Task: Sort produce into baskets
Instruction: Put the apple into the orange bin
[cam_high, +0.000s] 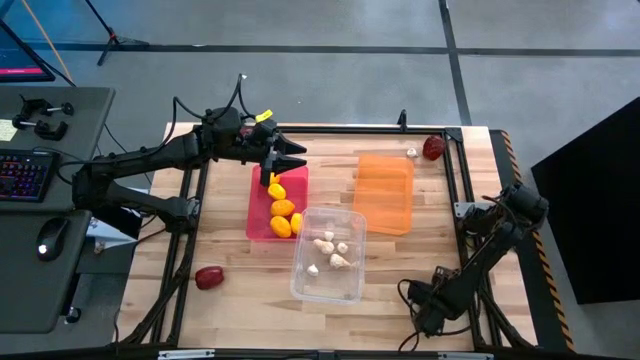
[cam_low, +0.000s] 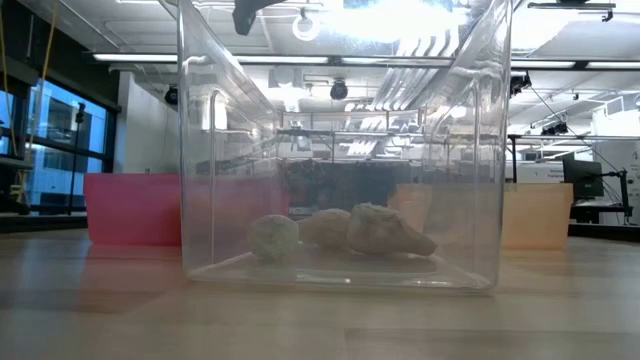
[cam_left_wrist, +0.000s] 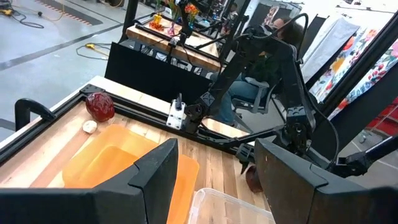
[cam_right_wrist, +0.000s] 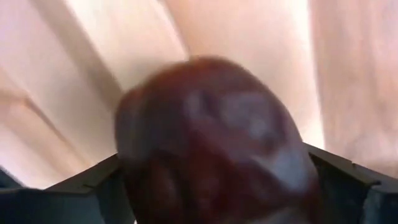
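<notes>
Right hand sits low at the desk's near-right corner, fingers spread around a beet, seemingly mid-pickup. Left hand hovers half-open, empty, over the pink bin holding lemons. Orange bin awaits beets.

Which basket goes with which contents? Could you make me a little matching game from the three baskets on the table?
Baskets:
1. pink basket
2. clear basket
3. orange basket

Contents:
a. whitish bulbs
b. no produce inside
c. yellow ovals

Pairs: 1-c, 2-a, 3-b.
</notes>
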